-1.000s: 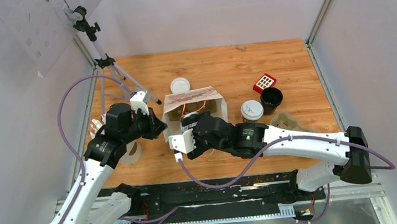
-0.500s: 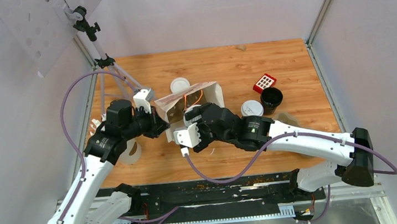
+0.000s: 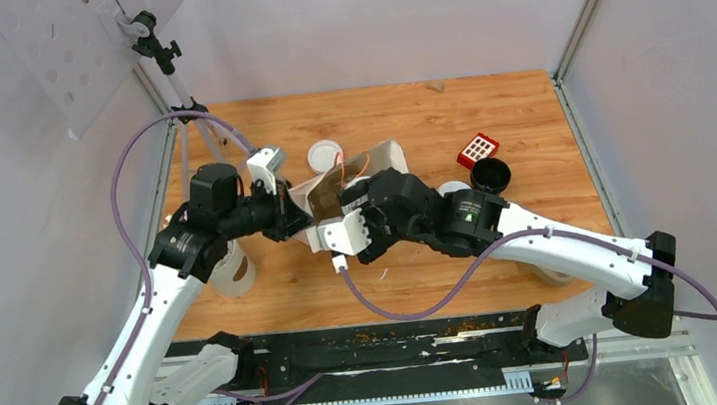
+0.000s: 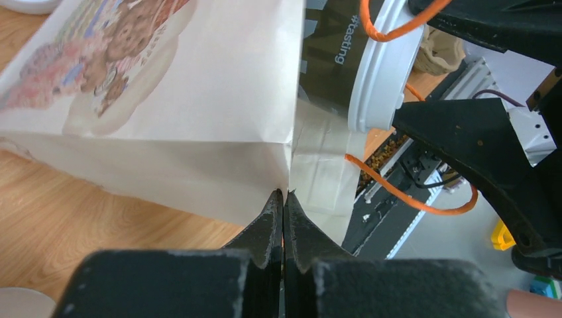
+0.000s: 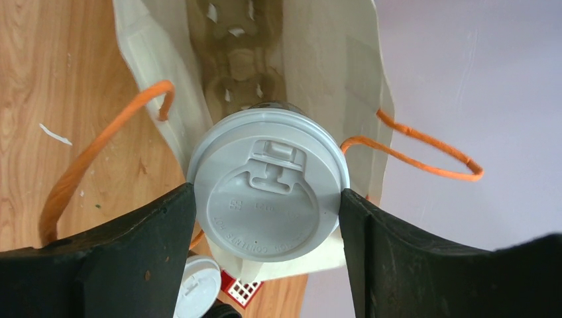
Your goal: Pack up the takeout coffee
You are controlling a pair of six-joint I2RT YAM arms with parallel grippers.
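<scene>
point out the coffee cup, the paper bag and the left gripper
coffee cup (image 5: 268, 192): right wrist view, centre of its white lid
paper bag (image 4: 199, 86): left wrist view, plain part of its outer side
left gripper (image 4: 283, 197): left wrist view, shut fingertips on the bag's edge

White-shelled left arm (image 3: 137, 336) and right arm (image 3: 571, 251), black joints, looping purple cables (image 3: 118, 188), black left gripper (image 4: 283, 199) and right gripper (image 5: 265, 199)

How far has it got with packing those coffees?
Nothing is packed yet, though a cardboard tray sits inside the paper bag. In hand: the left gripper pinches the bag's edge while the right gripper holds one lidded cup at its mouth. Left: seating that cup, then the second lidded cup.
</scene>
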